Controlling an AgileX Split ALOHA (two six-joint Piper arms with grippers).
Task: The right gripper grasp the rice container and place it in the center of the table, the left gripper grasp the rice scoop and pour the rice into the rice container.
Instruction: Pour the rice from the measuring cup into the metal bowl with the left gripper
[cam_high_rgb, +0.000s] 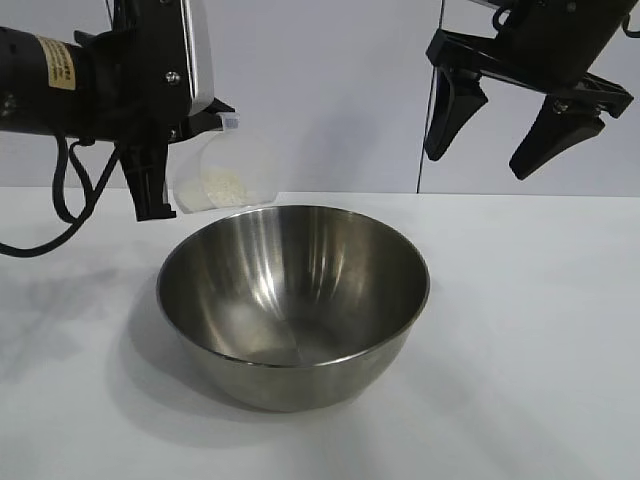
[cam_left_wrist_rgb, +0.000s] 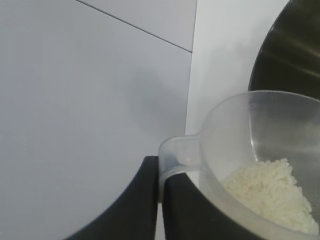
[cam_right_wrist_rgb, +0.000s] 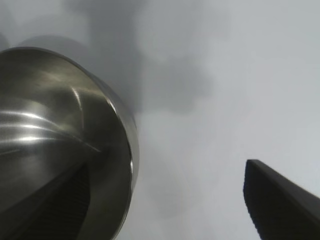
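Above the bowl's left rim, the left gripper (cam_high_rgb: 165, 165) pinches the rice scoop (cam_high_rgb: 222, 172) tight, rice (cam_high_rgb: 220, 186) inside; rice container (cam_high_rgb: 293, 300) sits mid-table (cam_high_rgb: 540, 350). Best carry it further over before tipping slowly. Right gripper (cam_high_rgb: 512, 122) hangs spread, empty.

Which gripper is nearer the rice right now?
Left. The left gripper holds the scoop containing the rice, above the bowl's rim. The right gripper hangs open, high on the bowl's other side.

White table (cam_high_rgb: 560, 330), steel rice container (cam_high_rgb: 293, 300) standing upright near its middle
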